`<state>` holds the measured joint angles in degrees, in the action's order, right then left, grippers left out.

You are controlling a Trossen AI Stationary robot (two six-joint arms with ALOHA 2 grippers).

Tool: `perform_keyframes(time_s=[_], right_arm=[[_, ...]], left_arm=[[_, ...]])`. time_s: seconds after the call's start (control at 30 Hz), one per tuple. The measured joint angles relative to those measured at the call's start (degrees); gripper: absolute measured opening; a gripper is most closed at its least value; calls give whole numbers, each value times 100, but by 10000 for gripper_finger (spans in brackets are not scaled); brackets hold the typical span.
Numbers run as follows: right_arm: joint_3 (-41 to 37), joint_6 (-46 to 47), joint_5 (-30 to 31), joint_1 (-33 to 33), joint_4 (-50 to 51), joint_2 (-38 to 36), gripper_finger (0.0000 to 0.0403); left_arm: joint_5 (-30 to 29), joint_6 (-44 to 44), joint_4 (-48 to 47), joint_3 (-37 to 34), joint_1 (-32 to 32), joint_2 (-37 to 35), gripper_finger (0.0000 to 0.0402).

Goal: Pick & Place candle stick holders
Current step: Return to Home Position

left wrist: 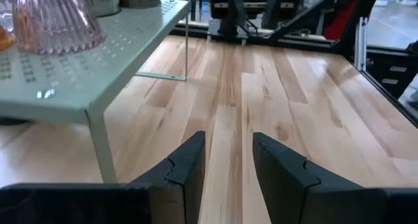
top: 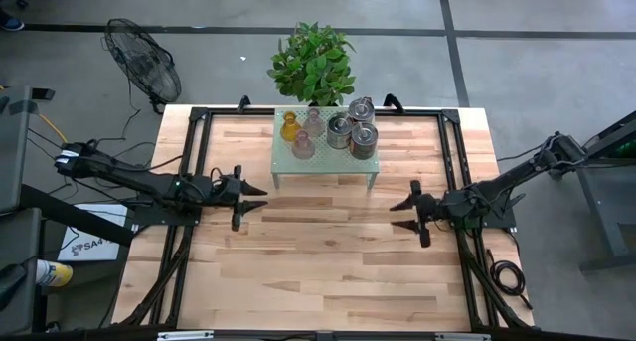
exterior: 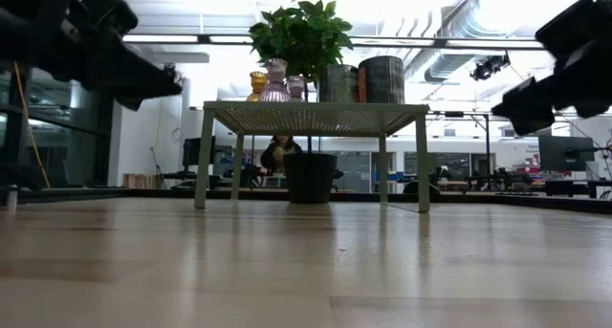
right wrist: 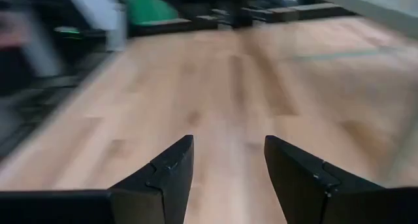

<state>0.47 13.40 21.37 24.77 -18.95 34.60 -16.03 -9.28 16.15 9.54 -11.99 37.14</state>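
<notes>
My left wrist view is cropping the top off the pink holder (left wrist: 55, 21) on the shelf (left wrist: 98, 61); the amber holder (left wrist: 4, 38) beside it is barely peeking in. Along the counter (exterior: 306, 261), two silver holders (exterior: 382, 79) are hiding the third.

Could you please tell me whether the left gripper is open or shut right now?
Open: the left gripper shows a clear gap between its fingers, nothing held.

A green perforated shelf (top: 328, 162) is standing at the far middle of the wooden table (top: 328, 271); a leafy potted plant (top: 313, 63) is sitting just beyond the far edge; a floor fan (top: 144, 71) is standing far left.
</notes>
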Motion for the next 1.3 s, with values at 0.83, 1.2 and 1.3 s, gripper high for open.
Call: perform_keyframes(time_s=[0.83,1.2,1.3], right_arm=[[0,-78,-2049,-1866,720,-1275,183],[0,-4,-2188,-2582,973,-1557,183],[0,5,-2186,-2717,1107,-1748,183]], left_arm=[[-230,496,1181,-876,2,-104,124],[-249,705,1192,-885,2,-536,124],[-170,800,1129,-887,2,-922,124]])
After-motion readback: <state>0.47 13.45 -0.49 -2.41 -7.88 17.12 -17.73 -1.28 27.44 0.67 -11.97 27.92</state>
